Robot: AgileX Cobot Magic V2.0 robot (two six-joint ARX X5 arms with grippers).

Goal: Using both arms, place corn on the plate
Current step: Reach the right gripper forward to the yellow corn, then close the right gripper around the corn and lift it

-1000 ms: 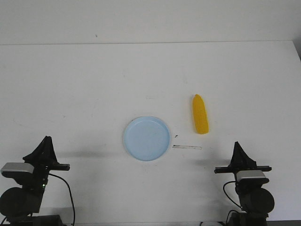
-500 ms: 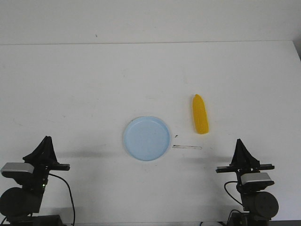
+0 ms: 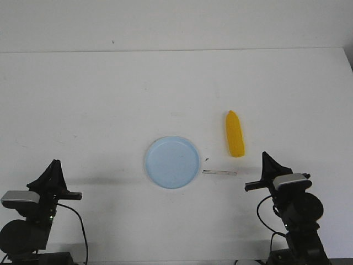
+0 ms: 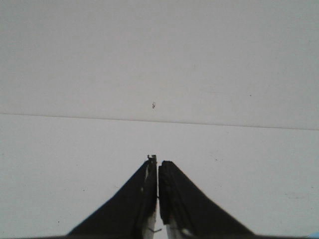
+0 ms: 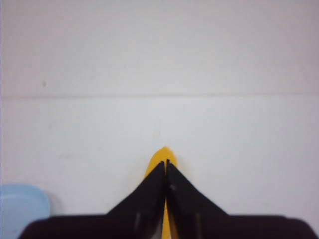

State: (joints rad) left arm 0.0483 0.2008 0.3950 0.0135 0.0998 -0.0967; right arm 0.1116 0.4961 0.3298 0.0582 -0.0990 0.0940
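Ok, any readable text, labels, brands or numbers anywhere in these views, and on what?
None can be read.
The corn, the plate and the table carry no lettering.
The pale blocks on both wrists show no legible print at this size.

A broad, matte white tabletop [image 3: 110, 110] fills the scene — behind its far edge rises a plain off-white wall [image 3: 176, 22], evenly lit.
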